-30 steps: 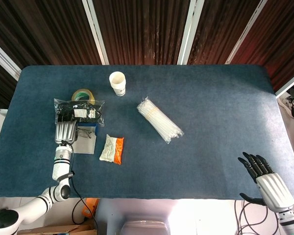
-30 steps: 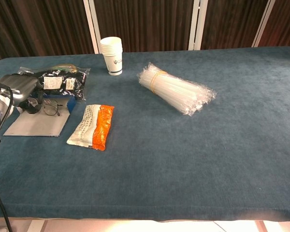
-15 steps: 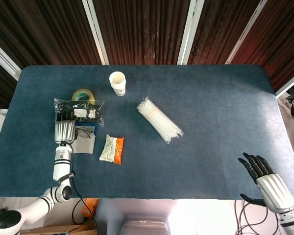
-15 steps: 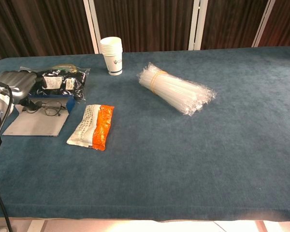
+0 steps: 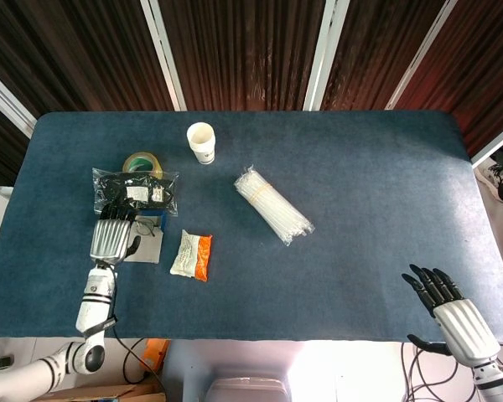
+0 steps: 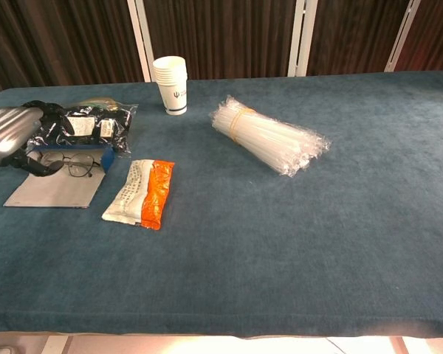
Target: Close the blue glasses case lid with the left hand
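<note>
One blue case (image 6: pixel 96 157) lies open near the table's (image 5: pixel 360 167) left edge, and only a sliver of its blue shell shows, beside the glasses (image 6: pixel 68 164) resting in it. Its grey lid (image 6: pixel 55 190) lies flat toward the front edge, still laid back. Over that lid hovers the left hand (image 5: pixel 111 238), silver back up, dark fingers (image 5: pixel 117 211) reaching toward the case and the black packet behind it. From the chest view the fingers look loosely curled with the thumb down near the glasses; whether they touch the case or lid I cannot tell, and I see nothing gripped.

Just behind the case sits the black packet (image 5: pixel 136 192) in clear wrap, and behind that a tape roll (image 5: pixel 142 160), partly tucked under the packet's far edge. Right of the lid, close by, lies a white-and-orange sachet (image 5: pixel 192 255). Further back, toward the far edge, stands a stack of paper cups (image 6: pixel 170 85). Near the table's middle lies a bundle of clear straws (image 5: pixel 272 205) in plastic, slanting from back-left to front-right, well apart from everything else.

Down at the front right corner sits the right hand (image 5: pixel 444 303), palm down at the table's edge, dark fingers spread and pointing back, holding nothing.
</note>
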You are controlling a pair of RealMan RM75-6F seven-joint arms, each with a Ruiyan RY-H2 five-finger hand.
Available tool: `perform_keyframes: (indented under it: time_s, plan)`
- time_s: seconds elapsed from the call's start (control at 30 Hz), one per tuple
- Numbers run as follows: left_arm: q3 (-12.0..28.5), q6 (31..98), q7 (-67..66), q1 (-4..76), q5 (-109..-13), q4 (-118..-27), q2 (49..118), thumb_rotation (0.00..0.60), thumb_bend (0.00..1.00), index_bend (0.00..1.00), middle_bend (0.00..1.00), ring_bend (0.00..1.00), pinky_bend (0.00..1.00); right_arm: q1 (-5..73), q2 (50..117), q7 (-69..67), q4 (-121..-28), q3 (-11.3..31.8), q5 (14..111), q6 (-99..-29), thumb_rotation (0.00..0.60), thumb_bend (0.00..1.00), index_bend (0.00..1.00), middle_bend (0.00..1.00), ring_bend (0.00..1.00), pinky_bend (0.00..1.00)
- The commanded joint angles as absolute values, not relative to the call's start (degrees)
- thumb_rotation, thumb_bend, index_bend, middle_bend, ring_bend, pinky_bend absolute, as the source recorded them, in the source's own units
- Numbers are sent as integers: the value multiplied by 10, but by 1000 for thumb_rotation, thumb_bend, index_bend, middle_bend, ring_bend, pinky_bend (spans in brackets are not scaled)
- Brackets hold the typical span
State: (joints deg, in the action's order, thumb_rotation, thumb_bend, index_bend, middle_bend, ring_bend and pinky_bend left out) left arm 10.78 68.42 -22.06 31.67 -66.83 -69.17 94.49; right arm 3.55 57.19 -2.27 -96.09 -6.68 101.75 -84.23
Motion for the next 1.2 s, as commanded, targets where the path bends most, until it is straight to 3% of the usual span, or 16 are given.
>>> perform_keyframes:
  time_s: [0.03,0.13,0.5,0.9,1.2]
  plan:
    - [57,666,-234,277,-677,-819,843,600,295,325,45,4,122,36,575,-16,-961,-71,1025,-839,600,271,0,0,0,0]
    - [53,641,-267,282,-650,-840,822,600,294,285,2,0,97,38,577,-10,-963,-74,1029,-834,600,272,0,0,0,0]
    - [45,597,-329,295,-584,-826,818,600,293,186,0,0,73,39,581,-2,-963,-76,1031,-831,600,271,0,0,0,0]
    - [52,590,-332,306,-568,-766,846,600,303,279,0,0,73,39,584,5,-964,-76,1029,-829,600,271,0,0,0,0]
    - [50,572,-340,311,-550,-754,853,600,303,273,0,0,73,39,583,3,-964,-76,1029,-830,600,271,0,0,0,0]
